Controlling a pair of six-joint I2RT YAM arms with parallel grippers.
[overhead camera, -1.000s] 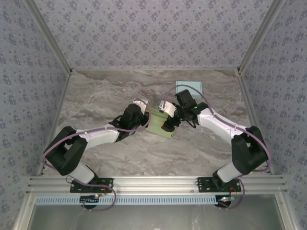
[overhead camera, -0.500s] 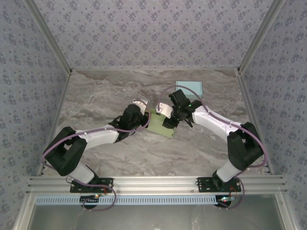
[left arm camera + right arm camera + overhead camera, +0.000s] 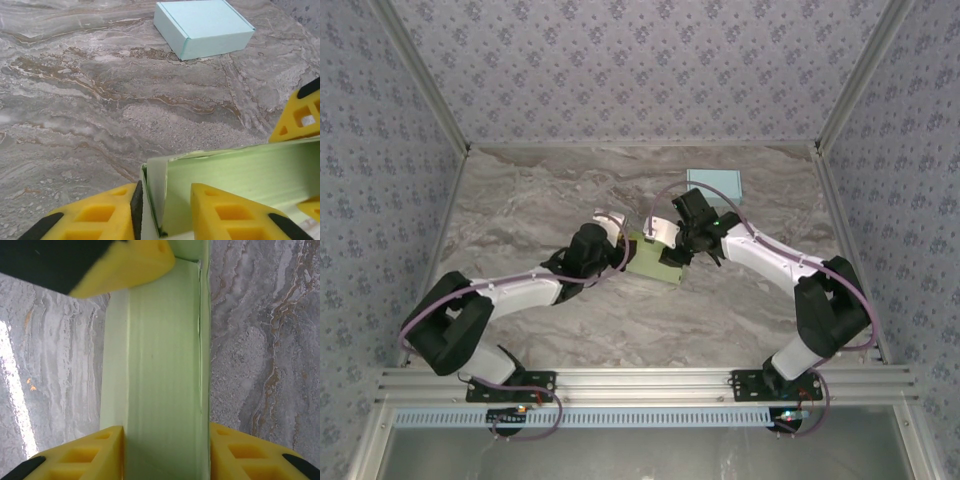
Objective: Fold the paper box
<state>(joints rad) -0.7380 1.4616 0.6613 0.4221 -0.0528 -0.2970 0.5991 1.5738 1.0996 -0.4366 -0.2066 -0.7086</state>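
Observation:
The green paper box [image 3: 654, 261] lies mid-table between my two grippers. In the right wrist view the box [image 3: 165, 365] runs lengthwise between the right gripper's [image 3: 165, 432] yellow fingers, and both press on its long sides. My left gripper [image 3: 165, 192] straddles an upright side wall and inner flap of the box [image 3: 240, 175]. Its left pad touches the wall, while the other finger stands a small gap off the flap. From above, the left gripper [image 3: 620, 254] is at the box's left end and the right gripper [image 3: 672, 252] is over its right part.
A closed pale blue box [image 3: 714, 184] rests at the back right of the marble table [image 3: 520, 200]; it is also ahead in the left wrist view [image 3: 202, 27]. Patterned walls enclose the table on three sides.
The right gripper has closed onto the green box's sides. The left gripper's jaws have parted from a tight pinch on the box's wall, and the left arm has drawn back slightly.

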